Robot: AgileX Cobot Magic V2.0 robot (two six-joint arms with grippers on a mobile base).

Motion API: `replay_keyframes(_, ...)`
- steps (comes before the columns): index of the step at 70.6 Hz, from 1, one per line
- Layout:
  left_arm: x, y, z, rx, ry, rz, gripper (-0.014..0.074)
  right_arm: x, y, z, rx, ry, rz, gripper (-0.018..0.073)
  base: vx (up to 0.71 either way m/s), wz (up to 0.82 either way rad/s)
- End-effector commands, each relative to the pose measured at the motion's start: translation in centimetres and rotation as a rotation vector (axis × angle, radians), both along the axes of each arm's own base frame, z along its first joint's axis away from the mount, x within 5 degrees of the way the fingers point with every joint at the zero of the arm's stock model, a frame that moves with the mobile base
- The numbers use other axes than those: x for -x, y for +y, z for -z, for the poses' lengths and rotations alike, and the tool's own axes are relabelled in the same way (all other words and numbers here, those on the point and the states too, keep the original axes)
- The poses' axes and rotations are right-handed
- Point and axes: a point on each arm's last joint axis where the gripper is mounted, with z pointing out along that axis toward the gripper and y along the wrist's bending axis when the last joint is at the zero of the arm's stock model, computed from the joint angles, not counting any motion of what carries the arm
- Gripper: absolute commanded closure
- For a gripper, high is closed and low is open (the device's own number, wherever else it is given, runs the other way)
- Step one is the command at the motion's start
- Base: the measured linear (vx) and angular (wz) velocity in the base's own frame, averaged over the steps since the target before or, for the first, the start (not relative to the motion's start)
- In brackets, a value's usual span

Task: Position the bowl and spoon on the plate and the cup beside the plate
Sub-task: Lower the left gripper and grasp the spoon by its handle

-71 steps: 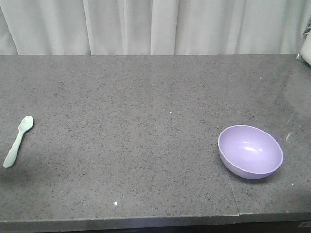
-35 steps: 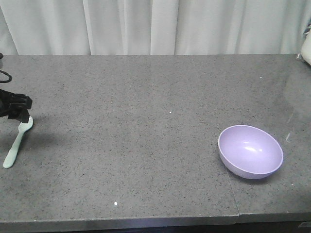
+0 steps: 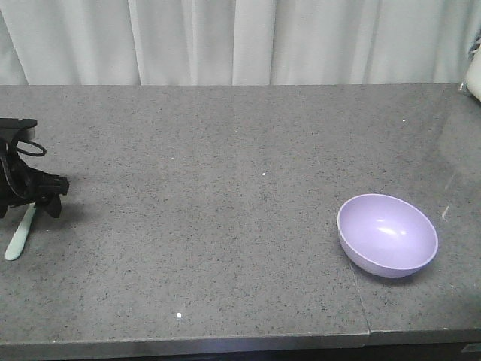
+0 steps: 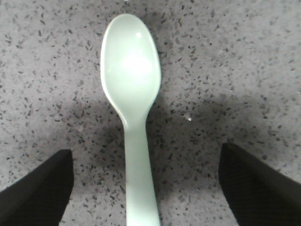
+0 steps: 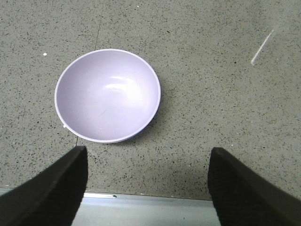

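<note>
Left gripper [image 4: 146,187] wide open, empty, straddling spoon [image 4: 130,70] handle near surface's [image 3: 225,150] left edge: pickup step, next probably lower and close; right gripper [image 5: 146,188] open, empty, near bowl [image 5: 107,94].

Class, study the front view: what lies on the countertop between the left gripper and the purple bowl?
Nothing. The front view shows only bare grey speckled countertop between the left gripper, over the spoon, and the bowl.
</note>
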Motion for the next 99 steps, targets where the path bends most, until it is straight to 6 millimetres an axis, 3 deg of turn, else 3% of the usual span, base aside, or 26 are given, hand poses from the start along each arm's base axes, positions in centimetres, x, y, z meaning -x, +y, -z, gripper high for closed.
replay_keyframes(1,-0.4,-0.3,-2.2,-0.006,-0.099,0.007,0.0007,-0.3,0.0,-1.3,0.001,-0.085,-0.002,0.0032,0.00,0.00)
replay_keyframes(20,-0.5,-0.3,-1.6,-0.005,-0.081,0.007,0.0033,-0.3,0.0,-1.3,0.001,-0.084,-0.001,0.0032,0.00,0.00)
replay_keyframes(48,-0.8,-0.2,0.0,0.000,-0.018,0.005,0.0195,-0.3,0.0,-1.3,0.001,-0.084,-0.001,0.0032,0.00,0.00)
replay_keyframes(59,-0.8,-0.2,0.0,0.000,-0.015,0.004,0.0333,-0.3,0.0,-1.3,0.001,-0.084,-0.001,0.0032,0.00,0.00)
replay_keyframes(73,-0.7,-0.2,0.0,0.000,-0.010,0.004,0.0585,-0.3,0.0,-1.3,0.001,-0.084,-0.001,0.0032,0.00,0.00)
replay_keyframes(88,-0.2,-0.3,-1.7,-0.003,-0.056,0.005,0.0604,-0.3,0.0,-1.3,0.001,-0.084,-0.001,0.0032,0.00,0.00)
replay_keyframes(99,1.5,-0.4,-5.3,-0.007,-0.122,0.007,0.0604,-0.3,0.0,-1.3,0.001,-0.084,-0.001,0.0032,0.00,0.00)
